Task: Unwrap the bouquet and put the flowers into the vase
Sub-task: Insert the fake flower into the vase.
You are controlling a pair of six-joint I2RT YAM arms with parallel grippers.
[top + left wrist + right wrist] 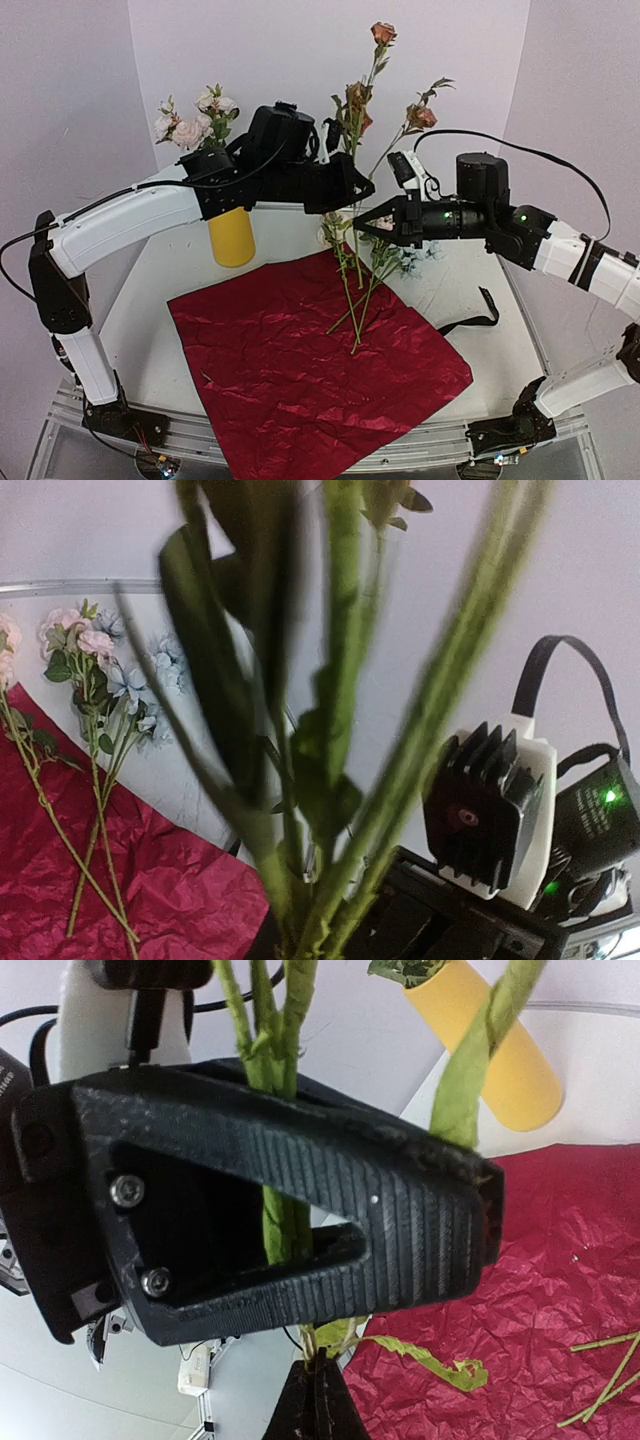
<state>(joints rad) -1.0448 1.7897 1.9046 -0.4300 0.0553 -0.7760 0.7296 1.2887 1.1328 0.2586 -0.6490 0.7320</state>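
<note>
Above the wrapping paper (320,350), both jaws clamp the flowers (356,100).

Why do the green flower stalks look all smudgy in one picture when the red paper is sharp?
Left wrist view: the thin green flower stems sit right against the lens, so they blur, while the crinkled dark red wrapping paper farther off is sharper. Right wrist view: the tall yellow vase looks slightly soft. Top view: even light, everything clear.
</note>
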